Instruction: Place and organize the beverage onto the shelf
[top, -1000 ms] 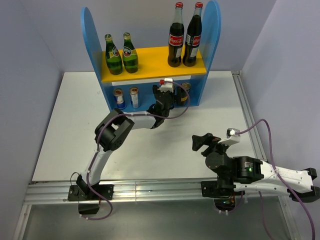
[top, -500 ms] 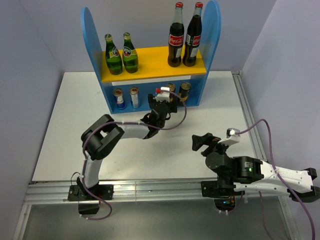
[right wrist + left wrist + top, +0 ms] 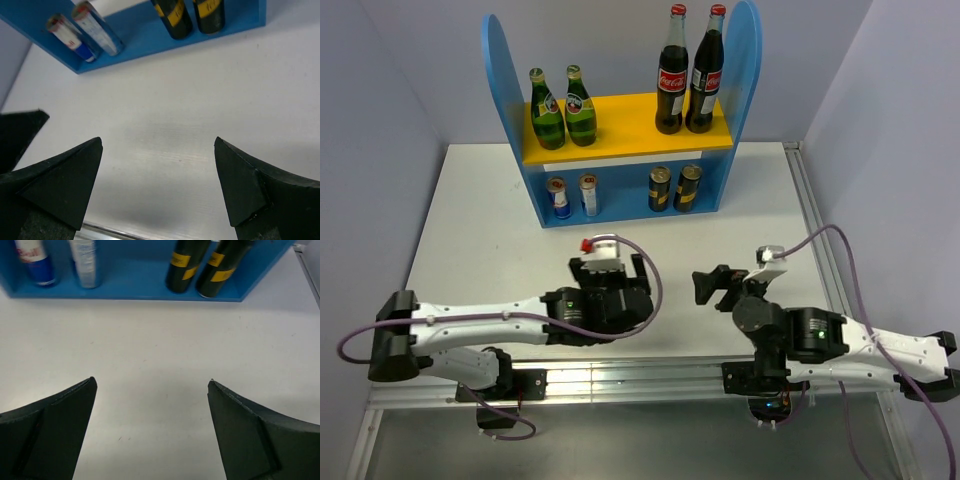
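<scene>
**Drinks shelved, arms moving.** All eight drinks stand on the shelf (image 3: 501,70) at the upper centre of the top view. The two green bottles (image 3: 548,115) sit side by side at the left end of the yellow upper board (image 3: 625,125). The two silver-blue cans (image 3: 558,197) stand below them at the left of the lower level, and the two dark gold-topped cans (image 3: 660,190) stand at its right. The two cola bottles (image 3: 673,75) take the board's right end.

Your left gripper (image 3: 610,268) hangs over the white table (image 3: 470,250) at lower centre, fingers spread wide with nothing between them. Its wrist view shows only tabletop in the gap, with the cans in a row along the top edge. Your right gripper (image 3: 712,283), just right of it and apart, is likewise spread and empty, and it faces the shelf. No drink shows anywhere on the table.

By the look of it, the placing is done and like stands with like, so the step in hand reads as the close-out. Your next move likely calls for little. Check that each pair stands upright and in line, then park both arms away from the shelf, keeping the fingers off the front cans.
</scene>
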`<state>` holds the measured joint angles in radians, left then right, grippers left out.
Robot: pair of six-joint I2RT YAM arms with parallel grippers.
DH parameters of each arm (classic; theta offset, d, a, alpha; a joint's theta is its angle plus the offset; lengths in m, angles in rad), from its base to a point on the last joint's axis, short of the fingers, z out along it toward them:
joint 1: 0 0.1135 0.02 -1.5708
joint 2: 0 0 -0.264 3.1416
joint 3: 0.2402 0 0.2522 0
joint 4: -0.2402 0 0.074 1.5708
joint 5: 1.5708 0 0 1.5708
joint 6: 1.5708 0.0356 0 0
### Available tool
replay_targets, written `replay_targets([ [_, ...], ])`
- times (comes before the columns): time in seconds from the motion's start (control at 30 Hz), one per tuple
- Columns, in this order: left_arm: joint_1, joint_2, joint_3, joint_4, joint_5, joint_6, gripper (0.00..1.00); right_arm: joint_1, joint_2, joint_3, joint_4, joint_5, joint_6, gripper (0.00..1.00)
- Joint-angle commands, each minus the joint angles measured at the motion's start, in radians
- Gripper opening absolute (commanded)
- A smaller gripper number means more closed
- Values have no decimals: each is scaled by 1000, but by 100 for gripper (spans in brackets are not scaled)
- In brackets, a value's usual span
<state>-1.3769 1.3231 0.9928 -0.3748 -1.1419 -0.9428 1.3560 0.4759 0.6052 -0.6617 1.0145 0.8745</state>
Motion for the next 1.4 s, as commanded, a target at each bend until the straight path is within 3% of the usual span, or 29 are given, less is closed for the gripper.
replay_targets([
  [0.0,-78,-53,178,-821,-151,-598,99,9,4,207,-10,29,-106,100],
  [0.03,-97,-61,219,-995,-157,-684,99,8,4,246,-9,29,-167,100],
  [0.07,-115,-74,249,-990,-145,-578,99,9,9,319,-6,22,-193,100],
  [0.17,-142,-129,357,-995,-113,-451,99,8,23,446,-10,-16,-288,100],
  [0.33,-163,-229,475,-966,-163,-317,99,9,52,580,-53,-59,-373,100],
  [0.5,-163,-314,530,-738,-222,8,99,8,76,671,-131,-56,-373,100],
  [0.77,-163,-502,426,-325,-248,425,99,8,64,691,-159,-36,-373,100],
  [0.93,-163,-556,365,-205,-262,524,99,6,76,688,-139,-28,-393,100],
  [1.37,-163,-555,376,-283,-283,489,99,8,105,677,-81,-17,-419,100],
])
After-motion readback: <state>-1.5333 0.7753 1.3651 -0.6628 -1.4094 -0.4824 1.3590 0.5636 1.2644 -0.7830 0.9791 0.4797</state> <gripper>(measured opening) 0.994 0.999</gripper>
